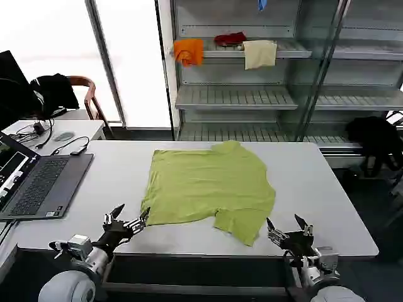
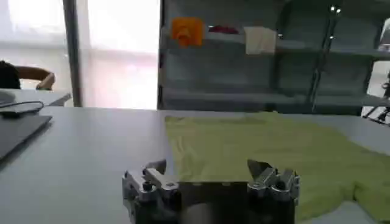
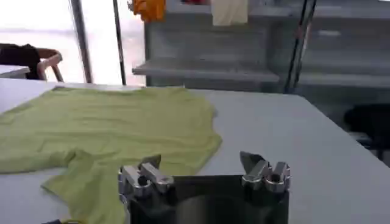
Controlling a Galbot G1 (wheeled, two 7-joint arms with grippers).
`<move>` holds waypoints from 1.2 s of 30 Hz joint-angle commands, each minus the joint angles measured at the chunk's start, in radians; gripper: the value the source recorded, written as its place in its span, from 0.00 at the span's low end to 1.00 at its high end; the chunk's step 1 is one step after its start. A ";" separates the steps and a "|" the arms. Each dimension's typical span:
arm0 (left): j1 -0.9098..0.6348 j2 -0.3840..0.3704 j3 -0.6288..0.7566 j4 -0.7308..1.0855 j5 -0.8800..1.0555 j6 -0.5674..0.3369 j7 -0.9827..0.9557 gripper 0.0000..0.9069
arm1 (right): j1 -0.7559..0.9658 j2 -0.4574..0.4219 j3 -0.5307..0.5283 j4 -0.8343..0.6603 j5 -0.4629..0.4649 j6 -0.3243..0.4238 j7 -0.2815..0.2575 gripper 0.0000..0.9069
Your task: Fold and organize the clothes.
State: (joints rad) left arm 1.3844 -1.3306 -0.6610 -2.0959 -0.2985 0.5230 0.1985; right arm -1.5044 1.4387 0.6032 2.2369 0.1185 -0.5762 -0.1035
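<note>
On the table [image 1: 315, 189], T-shirt [image 1: 208, 185] lies flat, collar toward the right; both tools wide.

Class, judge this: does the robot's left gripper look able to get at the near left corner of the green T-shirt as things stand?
Probably yes. The left gripper is open at the table's near edge, right beside the T-shirt corner, with nothing between them.
</note>
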 commanded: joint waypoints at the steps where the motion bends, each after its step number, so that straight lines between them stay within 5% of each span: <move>1: 0.017 0.000 0.049 0.009 0.089 0.009 -0.033 1.00 | -0.011 0.026 -0.031 -0.004 0.002 -0.002 -0.002 1.00; 19: 0.058 0.002 0.074 0.030 0.140 0.027 -0.069 1.00 | 0.026 0.077 -0.114 -0.109 -0.040 0.028 -0.033 1.00; 24: 0.060 -0.003 0.078 0.041 0.144 0.025 -0.072 1.00 | 0.032 0.079 -0.132 -0.131 -0.054 0.037 -0.030 0.84; 28: 0.046 -0.014 0.077 0.057 0.128 0.022 -0.086 1.00 | 0.033 0.080 -0.135 -0.138 -0.063 0.043 -0.032 0.82; 33: 0.039 -0.019 0.074 0.044 0.052 0.019 -0.088 0.96 | 0.030 0.079 -0.136 -0.139 -0.071 0.047 -0.035 0.56; 35: 0.031 -0.022 0.077 0.048 0.051 0.019 -0.087 0.80 | 0.028 0.080 -0.136 -0.138 -0.076 0.049 -0.036 0.29; 36: 0.026 -0.024 0.078 0.055 0.052 0.020 -0.087 0.73 | 0.028 0.080 -0.136 -0.138 -0.077 0.049 -0.035 0.23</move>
State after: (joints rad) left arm 1.4229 -1.3497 -0.5873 -2.0532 -0.1953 0.5429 0.1168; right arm -1.4816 1.5150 0.4756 2.1135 0.0469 -0.5266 -0.1362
